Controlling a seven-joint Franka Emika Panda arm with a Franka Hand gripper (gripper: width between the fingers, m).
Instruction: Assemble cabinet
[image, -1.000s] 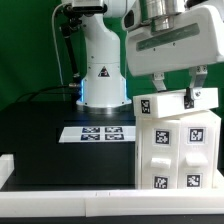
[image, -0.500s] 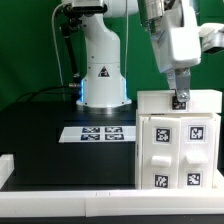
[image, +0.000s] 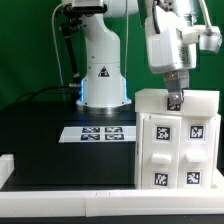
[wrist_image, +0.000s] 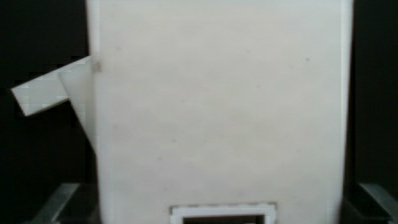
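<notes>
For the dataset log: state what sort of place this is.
Probably a robotics lab test bench: a black table with a fixed marker board, a green backdrop, and a tagged white cabinet under the gripper.

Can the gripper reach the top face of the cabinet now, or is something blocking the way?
Probably yes. In the exterior view the gripper hangs directly over the cabinet, its fingers holding the white lid on top. The wrist view shows the same bare white surface straight ahead.

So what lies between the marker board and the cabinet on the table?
Nothing: in the exterior view the marker board runs right up to the cabinet's edge. The wrist view doesn't show that spot.
</notes>
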